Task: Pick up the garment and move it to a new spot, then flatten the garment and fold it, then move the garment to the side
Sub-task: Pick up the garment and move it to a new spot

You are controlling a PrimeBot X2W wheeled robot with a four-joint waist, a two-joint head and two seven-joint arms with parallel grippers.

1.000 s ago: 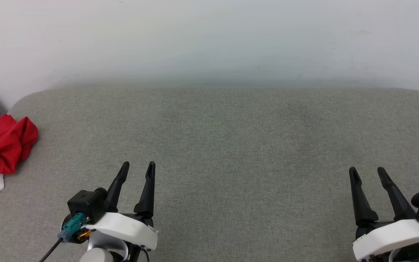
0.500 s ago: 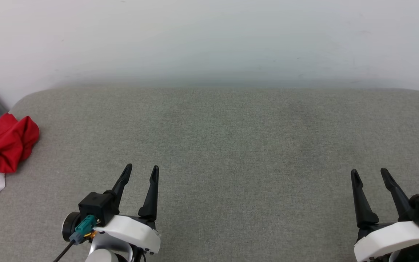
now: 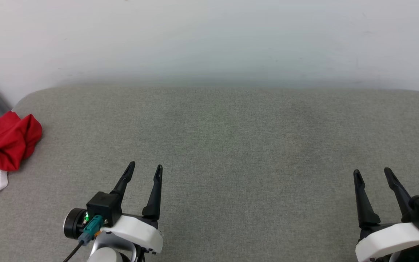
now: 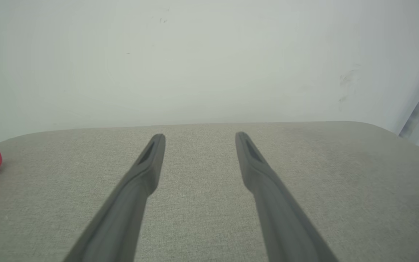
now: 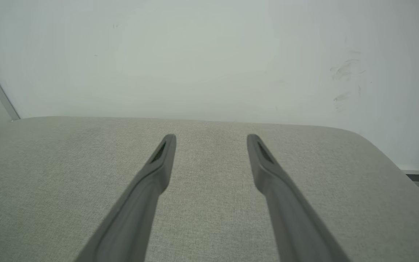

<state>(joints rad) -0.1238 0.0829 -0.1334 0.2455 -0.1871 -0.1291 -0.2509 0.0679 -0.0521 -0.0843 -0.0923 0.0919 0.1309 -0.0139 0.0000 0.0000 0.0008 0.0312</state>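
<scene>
**Nothing lifted yet: jersey in a heap at the left edge**

The red sports jersey with a white sleeve showing (image 3: 7, 145) lay bunched up at the left edge of the grey fabric-covered worktop (image 3: 231, 138), with part of it running out of the head view. It was neither flattened nor folded.

The left end effector (image 3: 146, 166) hung near the front of the worktop. Its two long dark fingers were spread with nothing between them, well apart from the jersey. The right end effector (image 3: 372, 171) was spread and empty too, far over on the right.

From where I stood, the task looked to be at its very start. The pick-up, the move to a new spot, the flattening, the folding and the setting aside were all left to do. The left arm stood nearer the jersey and seemed the likelier one to reach for it.
</scene>
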